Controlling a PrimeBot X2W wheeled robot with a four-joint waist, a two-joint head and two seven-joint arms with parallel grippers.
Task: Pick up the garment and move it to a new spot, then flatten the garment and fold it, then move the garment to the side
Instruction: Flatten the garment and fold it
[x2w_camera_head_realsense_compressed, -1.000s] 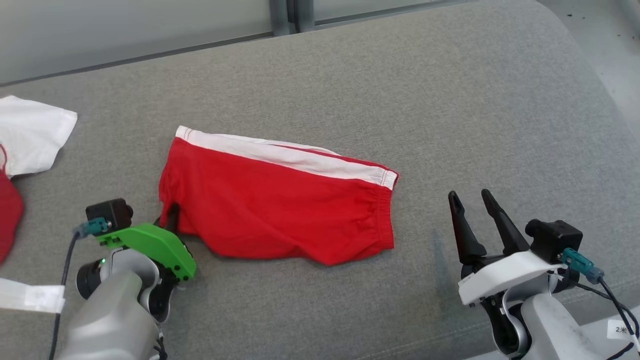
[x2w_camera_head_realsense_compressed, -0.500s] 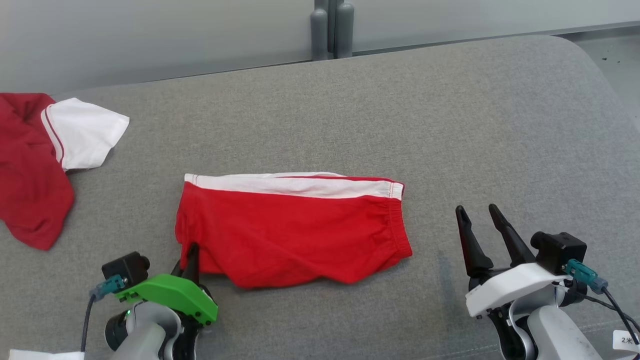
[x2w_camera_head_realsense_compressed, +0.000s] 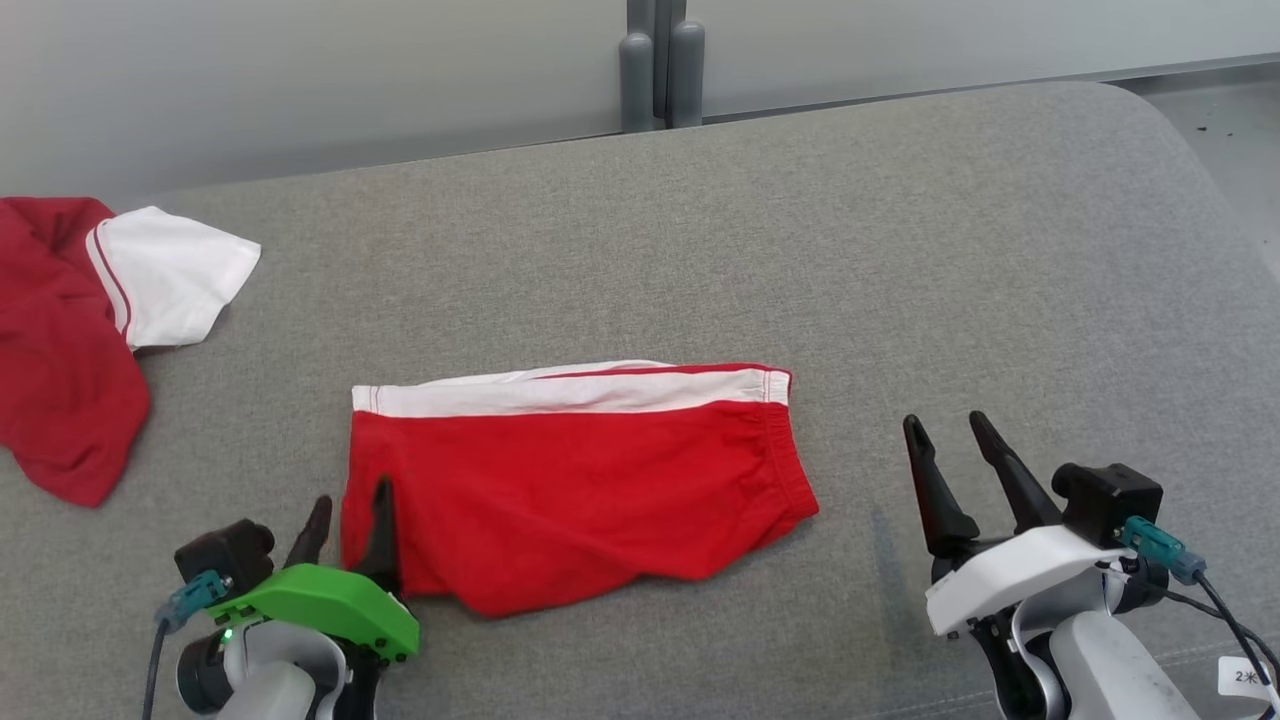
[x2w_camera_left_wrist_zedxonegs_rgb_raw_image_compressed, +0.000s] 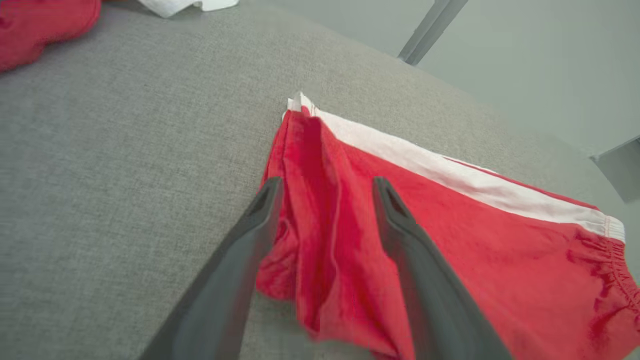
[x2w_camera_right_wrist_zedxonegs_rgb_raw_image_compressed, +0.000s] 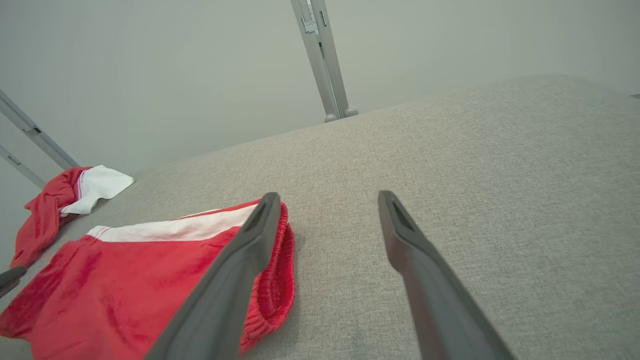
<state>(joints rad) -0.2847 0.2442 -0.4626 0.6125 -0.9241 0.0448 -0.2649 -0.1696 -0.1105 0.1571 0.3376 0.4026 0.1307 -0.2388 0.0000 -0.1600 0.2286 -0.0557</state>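
The garment (x2w_camera_head_realsense_compressed: 580, 490), red shorts with a white side stripe, lies folded and fairly flat on the grey cushion (x2w_camera_head_realsense_compressed: 900, 250). My left gripper (x2w_camera_head_realsense_compressed: 352, 495) stands open at its left end. In the left wrist view the left gripper (x2w_camera_left_wrist_zedxonegs_rgb_raw_image_compressed: 327, 182) straddles the rumpled left edge of the garment (x2w_camera_left_wrist_zedxonegs_rgb_raw_image_compressed: 475, 240), one finger off the cloth and one over it. My right gripper (x2w_camera_head_realsense_compressed: 945, 422) is open and holds nothing, a short way right of the elastic waistband. In the right wrist view the right gripper (x2w_camera_right_wrist_zedxonegs_rgb_raw_image_compressed: 328, 196) has the garment (x2w_camera_right_wrist_zedxonegs_rgb_raw_image_compressed: 125, 270) to its left.
A second red and white piece of clothing (x2w_camera_head_realsense_compressed: 70, 330) lies crumpled at the cushion's far left. A grey post (x2w_camera_head_realsense_compressed: 660, 60) and a pale wall stand behind the cushion. The cushion's rounded right edge (x2w_camera_head_realsense_compressed: 1215, 190) drops to the floor.
My left gripper has opened and let go of the garment's left edge. The garment now lies a little squarer. The head view shifted early on; my right gripper stayed open.
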